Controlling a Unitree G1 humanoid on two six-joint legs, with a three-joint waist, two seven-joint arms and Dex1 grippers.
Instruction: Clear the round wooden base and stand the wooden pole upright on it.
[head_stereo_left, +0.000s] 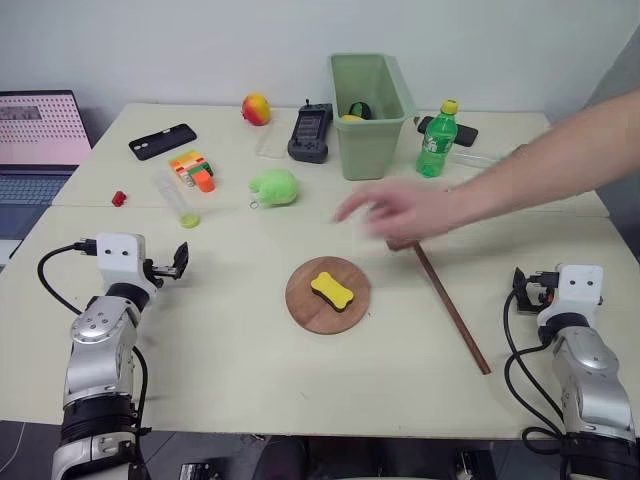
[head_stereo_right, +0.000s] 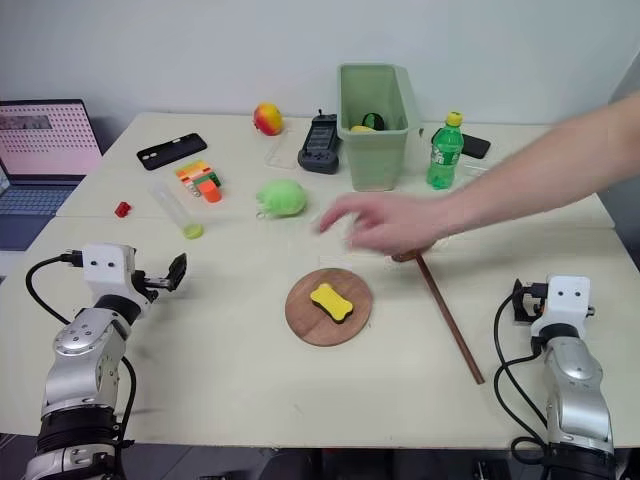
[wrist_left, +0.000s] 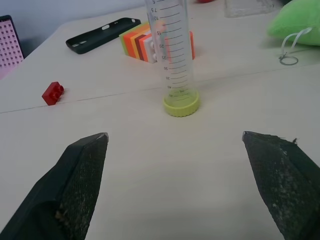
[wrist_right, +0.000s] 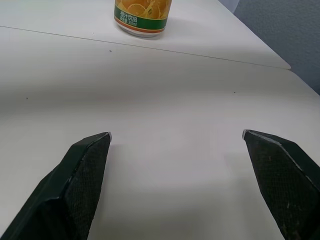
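Left gripper (wrist_left: 175, 137) and right gripper (wrist_right: 176, 134) both gape wide, empty, touching nothing, parked near the table's (head_stereo_left: 230, 380) left and right edges. Round wooden base (head_stereo_left: 300, 305) sits centre-near, a yellow bone-shaped sponge (head_stereo_left: 334, 290) on top. Wooden pole (head_stereo_left: 452, 310) lies flat to its right, far end under a person's hand (head_stereo_left: 400, 212). Step in hand is probably clearing the base: best to wait until the hand is clear, then pinch the sponge across its narrow waist, lift straight up and set it well aside.
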